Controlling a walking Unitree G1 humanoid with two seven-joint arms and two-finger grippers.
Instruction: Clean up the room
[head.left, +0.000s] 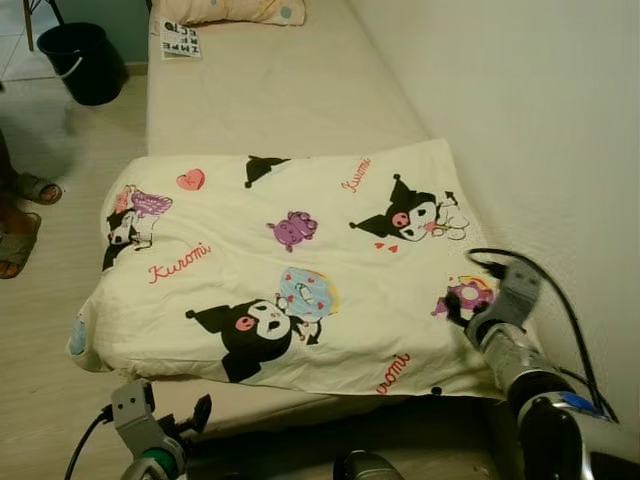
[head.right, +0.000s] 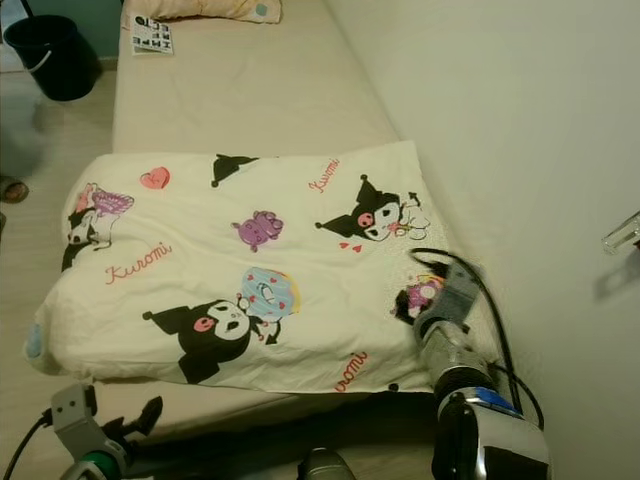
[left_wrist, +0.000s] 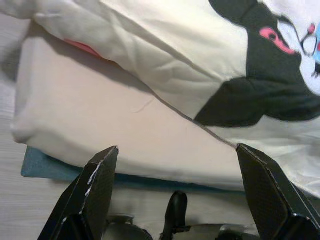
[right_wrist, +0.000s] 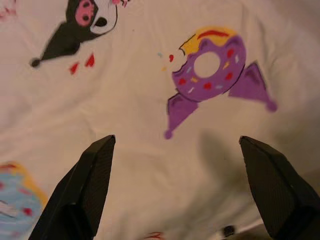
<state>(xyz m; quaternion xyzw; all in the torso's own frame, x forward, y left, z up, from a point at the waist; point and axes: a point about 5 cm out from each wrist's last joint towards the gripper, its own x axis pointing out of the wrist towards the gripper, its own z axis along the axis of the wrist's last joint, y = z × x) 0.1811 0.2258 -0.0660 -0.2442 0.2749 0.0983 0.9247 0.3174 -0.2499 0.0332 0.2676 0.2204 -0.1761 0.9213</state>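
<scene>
Lying folded across the near end of the long beige mattress (head.left: 290, 90), your item is one cream cotton quilt printed with black cartoon characters, a purple doughnut and red lettering (head.left: 300, 270); its long axis runs crosswise to the mattress, from the floor-side edge to the white wall (head.left: 520, 120). Relative to that quilt, your right gripper (right_wrist: 175, 185) hangs directly above the wall-side near corner, over the doughnut print, fingers spread wide with nothing between them. Your left gripper (left_wrist: 175, 195) sits lower, off the quilt's near floor-side edge, level with the mattress side, likewise spread wide and holding nothing. You have the right arm nearer the cloth, already over it; the left would have to rise and reach forward to meet the hem. Beyond the quilt's far edge lie a pale pillow (head.left: 230, 10) and a printed card (head.left: 180, 40); a black bucket (head.left: 85, 60) stands on the floor beside them.
</scene>
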